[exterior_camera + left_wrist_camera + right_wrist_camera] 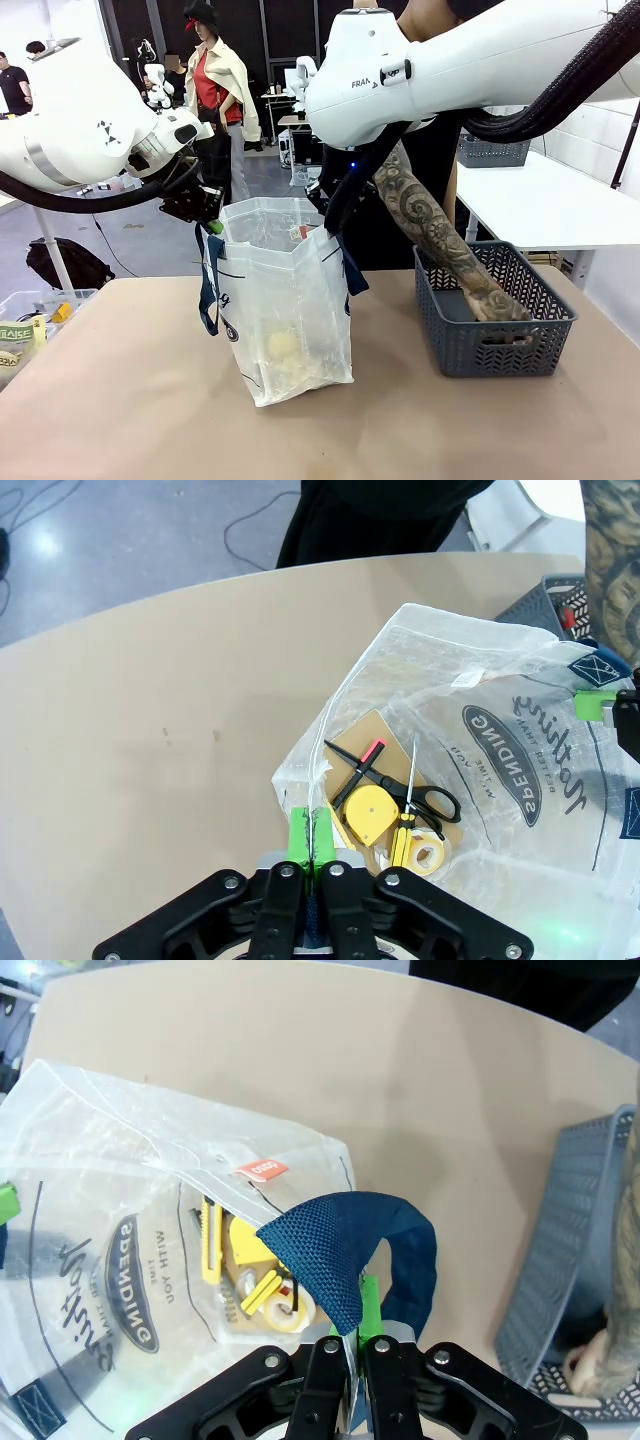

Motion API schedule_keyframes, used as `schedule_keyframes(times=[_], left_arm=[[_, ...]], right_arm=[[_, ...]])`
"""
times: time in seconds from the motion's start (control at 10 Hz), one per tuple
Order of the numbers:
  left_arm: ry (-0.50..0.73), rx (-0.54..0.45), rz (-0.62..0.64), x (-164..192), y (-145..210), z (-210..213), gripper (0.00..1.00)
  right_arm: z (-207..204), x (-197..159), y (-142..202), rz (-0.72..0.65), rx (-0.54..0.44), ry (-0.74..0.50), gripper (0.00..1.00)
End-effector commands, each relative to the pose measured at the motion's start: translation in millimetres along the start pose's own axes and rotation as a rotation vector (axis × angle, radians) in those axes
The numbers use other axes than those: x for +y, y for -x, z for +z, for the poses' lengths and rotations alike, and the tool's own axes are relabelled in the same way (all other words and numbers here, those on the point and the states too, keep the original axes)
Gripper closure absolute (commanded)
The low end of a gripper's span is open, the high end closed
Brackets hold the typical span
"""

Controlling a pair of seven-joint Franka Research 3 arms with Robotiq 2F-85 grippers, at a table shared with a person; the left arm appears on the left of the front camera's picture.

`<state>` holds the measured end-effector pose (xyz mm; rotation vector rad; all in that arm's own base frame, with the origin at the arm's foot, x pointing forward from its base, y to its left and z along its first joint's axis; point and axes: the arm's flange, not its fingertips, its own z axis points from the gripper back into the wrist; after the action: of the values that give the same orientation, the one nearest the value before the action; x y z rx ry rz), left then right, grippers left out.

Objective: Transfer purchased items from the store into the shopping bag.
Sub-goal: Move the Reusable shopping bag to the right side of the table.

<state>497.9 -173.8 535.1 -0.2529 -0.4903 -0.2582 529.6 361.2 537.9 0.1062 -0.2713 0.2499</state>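
Left gripper (310,838) clamped on shopping bag (290,310) left rim; right gripper (358,1322) clamped on right rim; mouth gaped between; store (455,345) lay right of bag, person's hand (497,305) inside.

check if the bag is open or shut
Open: left gripper and right gripper hold the bag mouth apart; scissors show inside.

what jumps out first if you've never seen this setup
The see-through shopping bag stands mid-table with its mouth held open from both sides: the left gripper pinches one rim, the right gripper the other, by a blue handle. To its right, a person's tattooed arm reaches down into the grey basket. Scissors and a yellow tape measure already lie in the bag.
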Motion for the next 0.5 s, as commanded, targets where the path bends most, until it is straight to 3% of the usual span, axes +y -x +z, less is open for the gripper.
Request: schedule_keyframes(times=[0.0, 0.4], left_arm=[[0.009, -0.005, 0.016, 0.6, 1.6, 3.0, 1.0], [0.009, -0.005, 0.016, 0.6, 1.6, 3.0, 1.0]], right_arm=[[1.5, -2.2, -0.1, 0.008, 0.007, -0.021, 1.0], [1.5, -2.2, -0.1, 0.008, 0.007, -0.021, 1.0]])
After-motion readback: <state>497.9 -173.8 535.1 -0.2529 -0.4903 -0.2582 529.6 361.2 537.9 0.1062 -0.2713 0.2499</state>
